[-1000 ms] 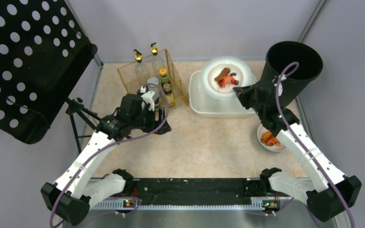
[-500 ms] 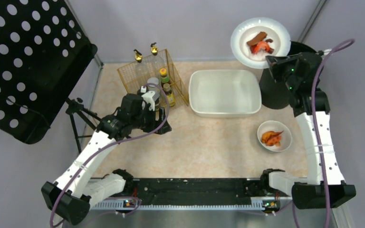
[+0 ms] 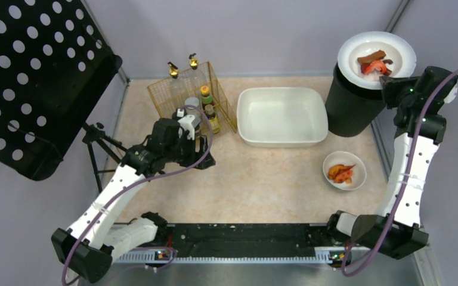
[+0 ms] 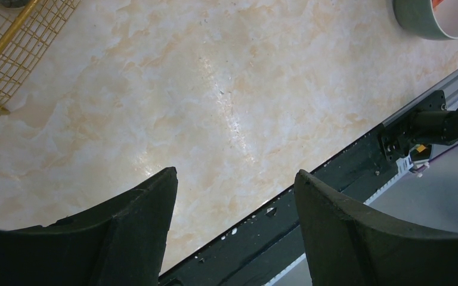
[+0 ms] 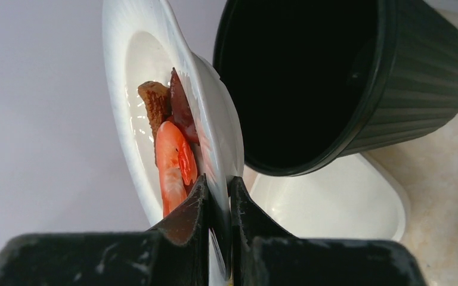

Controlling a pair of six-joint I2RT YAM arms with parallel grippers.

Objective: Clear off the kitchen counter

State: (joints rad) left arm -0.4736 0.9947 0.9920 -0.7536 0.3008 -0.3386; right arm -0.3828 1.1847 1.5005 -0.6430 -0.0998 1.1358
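Kitchen counter (image 3: pixel 262 185), the pale marble-patterned table, lay under both arms, and the step in hand looked to be emptying a plate of leftovers. The right gripper (image 5: pixel 217 193) had its jaws clenched on the rim of a white plate (image 5: pixel 125 89), one finger on each face. It held the plate over the open mouth of a black bin (image 5: pixel 393 89) standing at the far right corner of the table. A shrimp (image 5: pixel 173 161) and some brown pieces (image 5: pixel 155 104) lay on the plate, which faced roughly upward in the overhead view.

The left gripper (image 4: pixel 235 176) hung with its jaws released and empty above bare table, just beside a gold wire basket (image 3: pixel 173 95) of bottles. Between basket and bin sat a white tub (image 3: pixel 280 116), empty. A small bowl (image 3: pixel 358 164) of orange food rested near the right edge, well apart from both grippers.

The next move probably called for a wrist roll to tip the plate until the food slid off. The low edge would need to stay inside the bin's mouth, and the thin pinch on the rim would have to hold firm. The bowl awaited handling.
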